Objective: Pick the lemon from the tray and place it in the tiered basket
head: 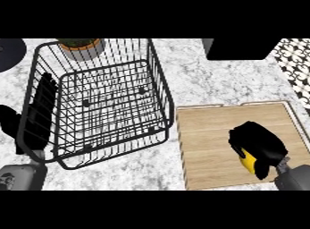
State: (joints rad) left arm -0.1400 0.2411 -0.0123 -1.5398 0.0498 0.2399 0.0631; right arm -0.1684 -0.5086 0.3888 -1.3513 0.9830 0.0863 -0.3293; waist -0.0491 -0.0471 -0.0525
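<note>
Head view: right hand (257, 144) curled around the lemon (248, 160) above the tray (203, 134).

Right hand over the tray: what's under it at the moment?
Under the right hand a yellow patch of the lemon shows, with fingers curled round it, above the wooden tray. The rest of the lemon is covered, so contact with the tray cannot be judged.
</note>
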